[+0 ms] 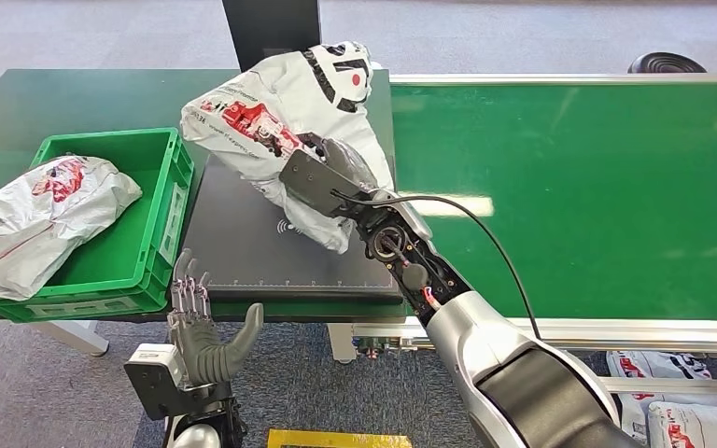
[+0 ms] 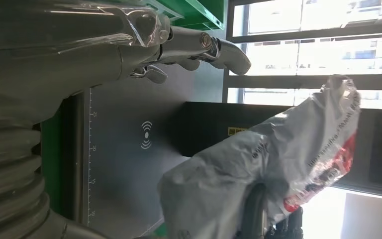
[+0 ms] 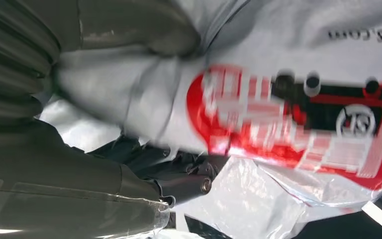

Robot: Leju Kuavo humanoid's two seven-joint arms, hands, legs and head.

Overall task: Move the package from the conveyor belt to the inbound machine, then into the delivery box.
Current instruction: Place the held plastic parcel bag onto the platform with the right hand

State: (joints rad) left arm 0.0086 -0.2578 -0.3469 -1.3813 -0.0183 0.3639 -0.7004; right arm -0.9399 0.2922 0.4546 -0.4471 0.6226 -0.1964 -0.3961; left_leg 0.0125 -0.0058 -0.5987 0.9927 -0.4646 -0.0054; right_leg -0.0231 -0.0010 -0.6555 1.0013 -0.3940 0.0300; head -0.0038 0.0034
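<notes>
- While my right hand [image 1: 336, 173] grips the crumpled white-and-red plastic package [image 1: 280, 112], that package hangs above the flat black inbound machine [image 1: 243, 238].
- My left hand [image 1: 207, 338] hovers empty, fingers apart, near the machine's front edge.

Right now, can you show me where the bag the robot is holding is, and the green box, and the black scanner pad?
held bag [image 1: 271, 103]: head view, on its white middle.
green box [image 1: 163, 219]: head view, on its right wall.
scanner pad [image 1: 243, 238]: head view, on its bare black top.
right hand [image 1: 331, 163]: head view, gripping the bag.
</notes>
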